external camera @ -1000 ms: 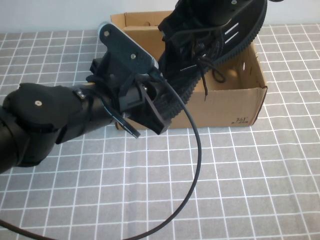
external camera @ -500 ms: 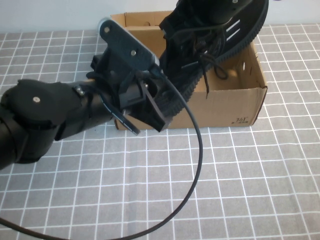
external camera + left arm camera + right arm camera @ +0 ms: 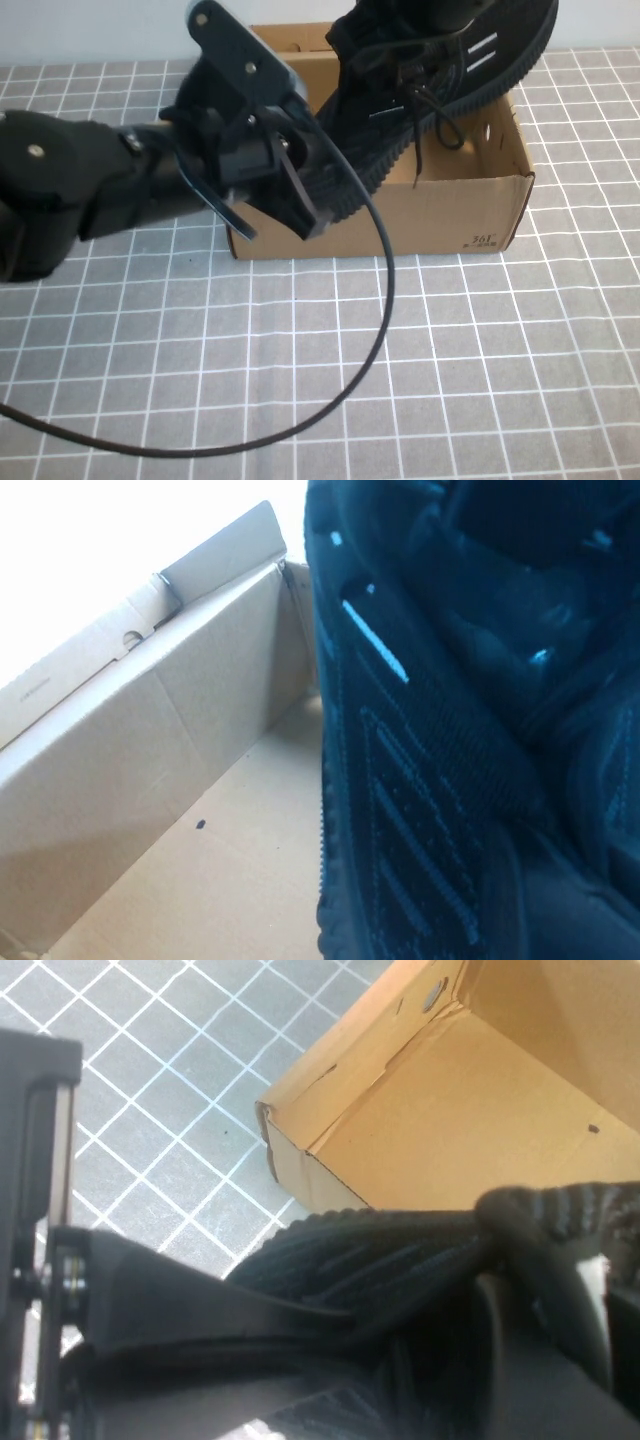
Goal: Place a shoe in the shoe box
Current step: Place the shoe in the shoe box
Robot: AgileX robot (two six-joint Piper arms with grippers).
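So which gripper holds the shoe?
The left gripper, at the lower end of the shoe over the shoe box; the right gripper is opening at its raised end.

Even, soft overhead light in the high view; wrist views were uneven.

High view was bright and sharp, with faint shadow under the shoe box (image 3: 470, 200) front wall and the cable (image 3: 380, 300). Left wrist view was blown out white above the box flap (image 3: 215, 545); the shoe (image 3: 450, 740) filled the right half of the frame, dark and soft-focused. Right wrist view was dim across the black shoe (image 3: 400, 1260), detail lost, while the checked tablecloth (image 3: 150, 1090) stayed crisp.
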